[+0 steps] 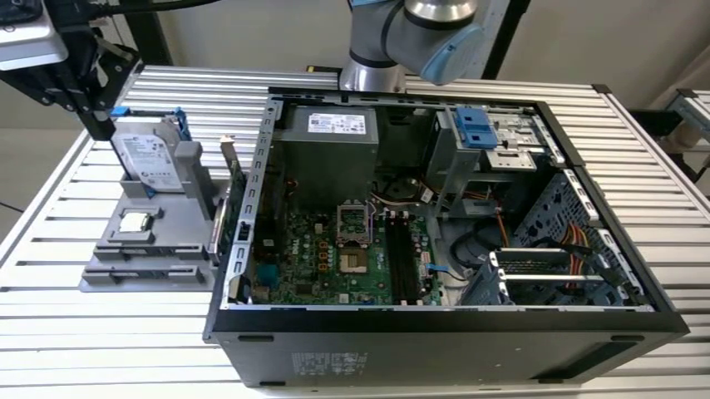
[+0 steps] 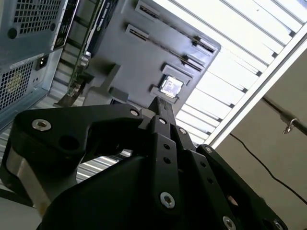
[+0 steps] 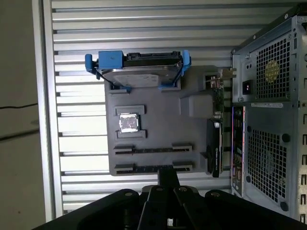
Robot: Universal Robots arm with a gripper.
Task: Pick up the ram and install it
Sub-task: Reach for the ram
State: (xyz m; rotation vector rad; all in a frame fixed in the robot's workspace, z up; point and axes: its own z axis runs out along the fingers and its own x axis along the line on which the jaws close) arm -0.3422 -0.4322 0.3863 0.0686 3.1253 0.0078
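- Black two-fingered hand [image 1: 100, 125]: fingers pressed together, nothing pinched. It hangs over the near part of the grey slotted fixture [image 1: 145, 249] on the ribbed metal table [image 1: 111, 332].
- Silver hard drive in a blue frame [image 1: 150, 158]: just beside the hand, at its 5 o'clock in the exterior view.
- Long green ram stick: position not certain. A long dark strip [image 1: 396, 258] in the open black computer case [image 1: 444, 320], at the hand's 4 o'clock and lying 12-to-6, may be it.
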